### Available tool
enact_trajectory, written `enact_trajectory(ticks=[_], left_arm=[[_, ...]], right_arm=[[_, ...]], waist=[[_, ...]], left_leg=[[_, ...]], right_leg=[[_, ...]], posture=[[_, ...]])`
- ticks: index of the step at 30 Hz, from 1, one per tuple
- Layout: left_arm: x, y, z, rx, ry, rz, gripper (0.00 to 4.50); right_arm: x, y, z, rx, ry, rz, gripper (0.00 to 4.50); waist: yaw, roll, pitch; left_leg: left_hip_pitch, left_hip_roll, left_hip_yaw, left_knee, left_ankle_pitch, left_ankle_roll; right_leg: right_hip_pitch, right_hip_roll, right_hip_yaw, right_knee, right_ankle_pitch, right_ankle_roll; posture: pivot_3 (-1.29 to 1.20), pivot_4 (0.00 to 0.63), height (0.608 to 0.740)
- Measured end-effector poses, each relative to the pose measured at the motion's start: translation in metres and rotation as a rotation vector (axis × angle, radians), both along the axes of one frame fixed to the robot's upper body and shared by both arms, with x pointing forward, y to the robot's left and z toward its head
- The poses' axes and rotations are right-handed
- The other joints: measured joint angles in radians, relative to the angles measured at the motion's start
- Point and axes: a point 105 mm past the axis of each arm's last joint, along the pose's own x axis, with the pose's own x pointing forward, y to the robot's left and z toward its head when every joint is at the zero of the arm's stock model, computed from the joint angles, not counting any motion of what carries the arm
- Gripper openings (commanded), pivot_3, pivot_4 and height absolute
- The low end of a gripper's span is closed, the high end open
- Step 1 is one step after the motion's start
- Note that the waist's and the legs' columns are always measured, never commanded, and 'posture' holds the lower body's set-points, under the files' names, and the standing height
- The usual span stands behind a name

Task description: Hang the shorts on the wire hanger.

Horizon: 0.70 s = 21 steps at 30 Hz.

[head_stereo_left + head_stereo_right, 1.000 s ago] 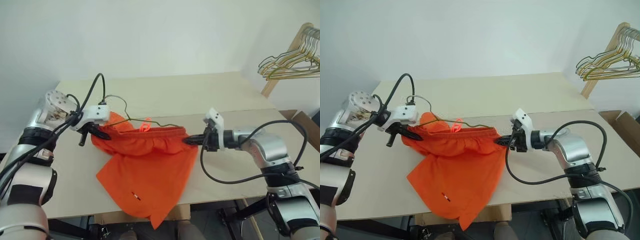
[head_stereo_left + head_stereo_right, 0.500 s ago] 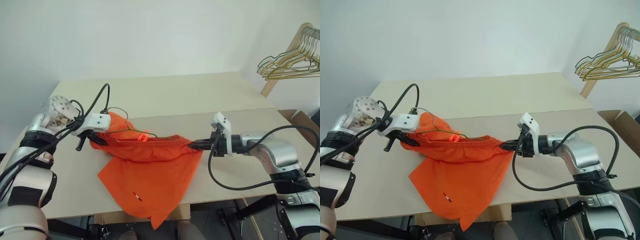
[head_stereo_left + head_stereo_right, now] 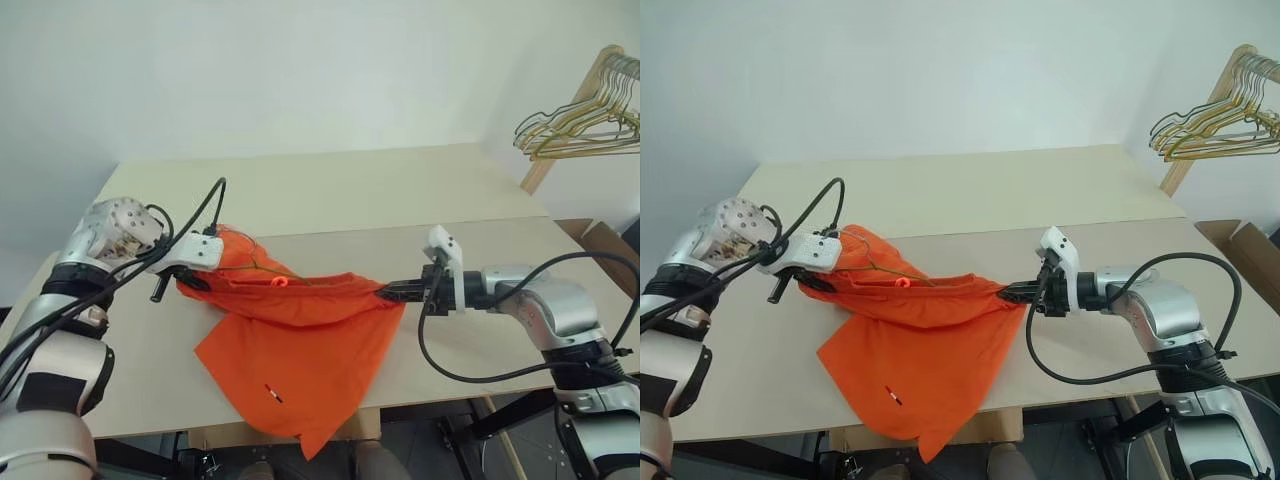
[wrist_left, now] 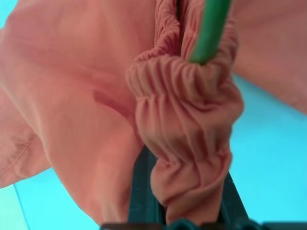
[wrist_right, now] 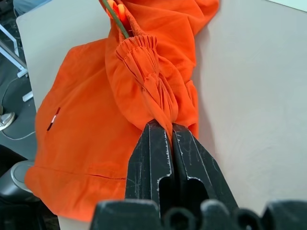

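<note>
The orange shorts point(image 3: 290, 340) lie on the pale table point(image 3: 350, 190), their waistband stretched between both grippers and one leg hanging over the front edge. My left gripper point(image 3: 185, 282) is shut on the gathered waistband point(image 4: 182, 120) at its left end. My right gripper point(image 3: 387, 292) is shut on the right end of the waistband point(image 5: 153, 91), twisted into a cord. The thin wire hanger point(image 3: 880, 268) lies across the top of the shorts near the left gripper, partly hidden in the fabric. Its green wire point(image 4: 211, 28) runs through the waistband fold and reappears as the same wire point(image 5: 115, 21) far off in the right wrist view.
A bunch of gold and green wire hangers point(image 3: 580, 125) hangs on a wooden rail at the far right. A cardboard box point(image 3: 612, 250) stands beside the table's right edge. The table's front edge runs behind the lower part of the shorts.
My left gripper has sunk toward the table with the waistband, and the hanger's hook has come down with it. The right gripper has drawn slightly right, pulling the waistband flatter.
</note>
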Motion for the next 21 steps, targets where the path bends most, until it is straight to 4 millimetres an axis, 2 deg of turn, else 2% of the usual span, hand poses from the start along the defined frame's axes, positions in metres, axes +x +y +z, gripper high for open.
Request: enact_trajectory(ticks=[4,8,11,18,21], left_arm=[[0.008,-0.01,-0.001,-0.031,-0.02,0.022,0.0],[0.011,-0.022,-0.008,-0.065,0.001,0.043,0.0],[0.012,-0.026,-0.007,-0.092,0.008,0.059,0.0],[0.015,-0.03,-0.002,-0.12,-0.002,0.058,0.0],[0.018,-0.036,0.004,-0.145,-0.01,0.048,0.0]], right_arm=[[0.001,-0.002,0.006,0.019,-0.018,-0.007,0.02],[0.003,-0.004,0.013,0.027,-0.062,-0.015,1.01],[0.005,-0.011,0.02,0.026,-0.087,-0.039,1.99],[0.002,-0.013,0.015,0.018,-0.076,-0.041,4.38],[0.002,-0.016,0.021,0.003,-0.103,-0.047,4.38]], waist=[[0.003,0.0,0.0],[0.002,0.0,0.0],[-0.001,0.0,0.0],[-0.011,0.0,0.0],[-0.011,0.0,0.0]], left_leg=[[0.0,0.0,0.0,0.0,0.0,0.0],[0.0,0.0,0.0,0.0,0.0,0.0],[0.0,0.0,0.0,0.0,0.0,0.0],[0.0,0.0,0.0,0.0,0.0,0.0],[0.0,0.0,0.0,0.0,0.0,0.0]], right_leg=[[0.0,0.0,0.0,0.0,0.0,0.0],[0.0,0.0,0.0,0.0,0.0,0.0],[0.0,0.0,0.0,0.0,0.0,0.0],[0.0,0.0,0.0,0.0,0.0,0.0],[0.0,0.0,0.0,0.0,0.0,0.0]], posture=[[-0.13,0.0,0.74],[-0.13,0.0,0.74],[-0.13,0.0,0.74],[-0.14,0.0,0.74],[-0.14,0.0,0.74]])
